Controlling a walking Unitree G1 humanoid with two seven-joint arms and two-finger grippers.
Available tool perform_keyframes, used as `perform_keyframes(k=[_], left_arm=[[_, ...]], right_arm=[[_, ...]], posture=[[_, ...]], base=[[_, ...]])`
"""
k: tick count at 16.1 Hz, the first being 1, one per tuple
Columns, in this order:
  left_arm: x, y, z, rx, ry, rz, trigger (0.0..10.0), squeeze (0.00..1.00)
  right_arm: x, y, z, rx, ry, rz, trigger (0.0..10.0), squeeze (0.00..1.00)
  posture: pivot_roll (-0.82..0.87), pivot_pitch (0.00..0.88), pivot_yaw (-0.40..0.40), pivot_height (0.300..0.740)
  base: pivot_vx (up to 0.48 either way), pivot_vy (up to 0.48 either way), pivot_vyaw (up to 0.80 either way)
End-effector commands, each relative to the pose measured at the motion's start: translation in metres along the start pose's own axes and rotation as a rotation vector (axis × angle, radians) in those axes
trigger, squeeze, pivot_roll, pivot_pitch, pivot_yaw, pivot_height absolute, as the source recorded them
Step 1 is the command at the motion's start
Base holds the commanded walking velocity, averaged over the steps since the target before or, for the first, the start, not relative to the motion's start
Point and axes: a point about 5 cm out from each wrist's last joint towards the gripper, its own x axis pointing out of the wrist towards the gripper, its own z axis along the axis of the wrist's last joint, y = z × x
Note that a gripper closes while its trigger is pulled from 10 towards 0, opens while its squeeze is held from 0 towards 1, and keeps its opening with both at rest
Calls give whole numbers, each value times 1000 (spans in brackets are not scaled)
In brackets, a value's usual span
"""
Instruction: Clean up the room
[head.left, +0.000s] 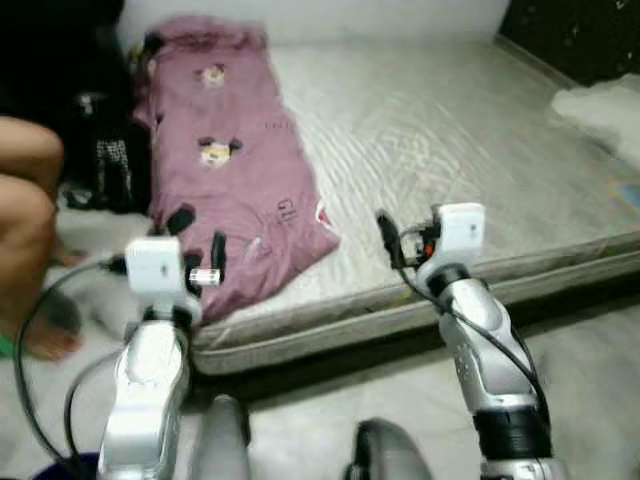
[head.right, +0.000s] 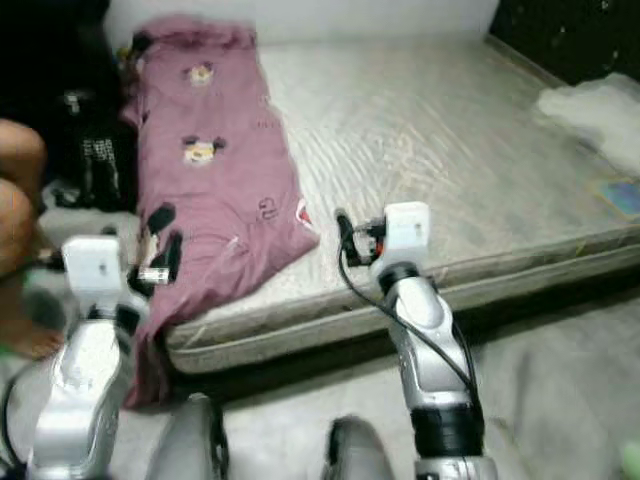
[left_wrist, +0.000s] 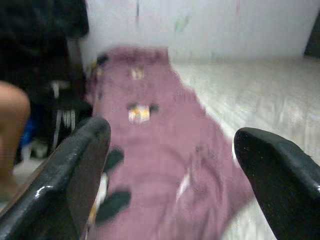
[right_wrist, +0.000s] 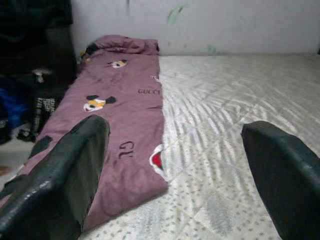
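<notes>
Two grippers raised at the mattress (head.left: 470, 150) edge: left gripper (head.left: 200, 245) over the near end of the purple blanket (head.left: 225, 170), right gripper (head.left: 385, 235) over bare mattress just beside the blanket's corner at 9 o'clock. Both spread wide and holding nothing, fingers (left_wrist: 75, 170) well apart across each wrist view.

Blanket stretched along the mattress's left side, running from 12 o'clock at the wall to 6 o'clock, near end spilling over the edge toward the floor.

Likely step: taking hold of the blanket's near end to straighten or fold it. Best done by lowering both grippers onto the near hem, one at each corner, pinching a full fold of cloth rather than a single thin layer, then lifting evenly to keep the cloth from sliding off.

Head views: a person's bare leg (head.left: 30, 220) at 9 o'clock beside the bed, white bedding (head.left: 600, 110) at 2 o'clock. Right wrist view: sharp cartoon prints and lettering on the blanket, fairly clear elsewhere. Left wrist view: smeared, black patches near the hem.
</notes>
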Motion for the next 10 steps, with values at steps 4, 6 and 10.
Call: perform_keyframes(k=[4, 6, 10], left_arm=[[3, 4, 3, 6, 0, 18, 10000, 0], [3, 4, 2, 5, 4, 23, 10000, 0], [2, 5, 1, -7, 11, 33, 10000, 0]], right_arm=[[0, 2, -3, 1, 19, 16, 10000, 0], [1, 3, -4, 3, 20, 19, 10000, 0], [4, 11, -2, -34, 8, 69, 10000, 0]], posture=[[-91, 72, -35, 616], [-89, 74, -38, 616], [-85, 74, -40, 616]], base=[[0, 0, 0], [0, 0, 0], [0, 0, 0]])
